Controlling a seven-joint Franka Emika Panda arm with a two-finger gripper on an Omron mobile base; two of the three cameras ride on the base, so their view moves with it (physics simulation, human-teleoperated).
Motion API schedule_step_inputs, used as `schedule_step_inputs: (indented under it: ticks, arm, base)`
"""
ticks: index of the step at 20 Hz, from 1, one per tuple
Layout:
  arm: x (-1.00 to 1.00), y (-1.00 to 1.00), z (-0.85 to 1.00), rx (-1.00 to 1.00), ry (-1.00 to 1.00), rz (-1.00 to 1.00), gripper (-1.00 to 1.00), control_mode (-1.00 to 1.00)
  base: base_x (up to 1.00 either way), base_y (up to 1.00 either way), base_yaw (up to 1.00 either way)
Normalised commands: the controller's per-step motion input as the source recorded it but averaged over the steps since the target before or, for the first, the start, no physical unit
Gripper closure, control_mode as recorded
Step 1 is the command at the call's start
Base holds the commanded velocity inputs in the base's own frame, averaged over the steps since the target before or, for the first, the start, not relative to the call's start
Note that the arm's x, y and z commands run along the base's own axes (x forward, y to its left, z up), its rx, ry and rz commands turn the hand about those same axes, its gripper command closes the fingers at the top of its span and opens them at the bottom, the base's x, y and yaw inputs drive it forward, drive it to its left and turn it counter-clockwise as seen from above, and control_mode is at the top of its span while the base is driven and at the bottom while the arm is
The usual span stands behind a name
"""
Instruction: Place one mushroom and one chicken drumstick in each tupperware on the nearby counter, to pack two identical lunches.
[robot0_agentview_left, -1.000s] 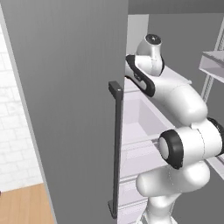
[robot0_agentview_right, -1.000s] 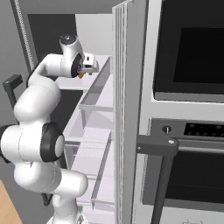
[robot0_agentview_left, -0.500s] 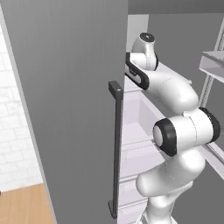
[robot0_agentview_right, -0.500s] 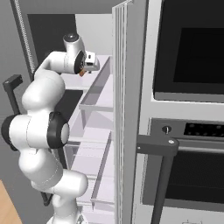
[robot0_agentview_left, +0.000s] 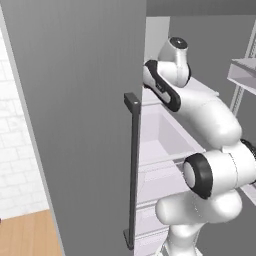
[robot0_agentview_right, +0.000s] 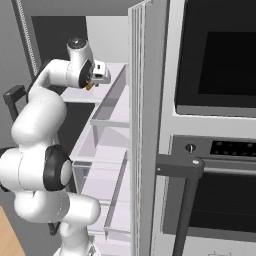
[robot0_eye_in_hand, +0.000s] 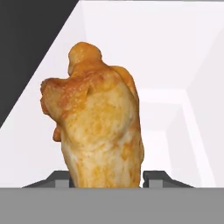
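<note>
Chicken drumstick (robot0_eye_in_hand: 99, 122) between pincer (robot0_agentview_right: 93, 80) tips, jaws closing on it, inside fridge (robot0_agentview_left: 75, 100). Pickup step; next: lift out, carry to tupperware.

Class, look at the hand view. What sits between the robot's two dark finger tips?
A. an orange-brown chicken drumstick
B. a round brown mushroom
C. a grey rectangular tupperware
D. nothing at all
A: the orange-brown, bumpy-skinned chicken drumstick rises between the two dark finger tips, against the white inside of the fridge shelf.

Rough, mottled orange-brown chicken drumstick (robot0_eye_in_hand: 99, 127), smooth white fridge shelf (robot0_eye_in_hand: 175, 65), matt grey door (robot0_agentview_left: 75, 100), wooden floor (robot0_agentview_left: 27, 235)
</note>
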Motion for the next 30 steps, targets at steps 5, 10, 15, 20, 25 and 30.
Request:
schedule_step_inputs:
  ticks: [5,10,15,20,25,30]
  arm:
    - [-1.0,0.0,-0.04,0.0,-0.13,0.0,1.0,-1.0]
    - [-1.0,0.0,-0.02,0.01,-0.08,0.0,1.0,-1.0]
    - [-1.0,-0.01,0.0,0.02,-0.01,0.0,1.0,-1.0]
    - [-1.0,0.0,0.0,0.01,0.0,0.0,1.0,-1.0]
    - [-0.98,0.0,0.18,0.05,0.0,0.0,1.0,-1.0]
    - [-0.63,0.06,0.03,0.02,0.01,0.0,1.0,-1.0]
  base:
    - [0.0,0.0,0.0]
    - [0.0,0.0,0.0]
    - [0.0,0.0,0.0]
    - [0.0,0.0,0.0]
    - [0.0,0.0,0.0]
    - [0.0,0.0,0.0]
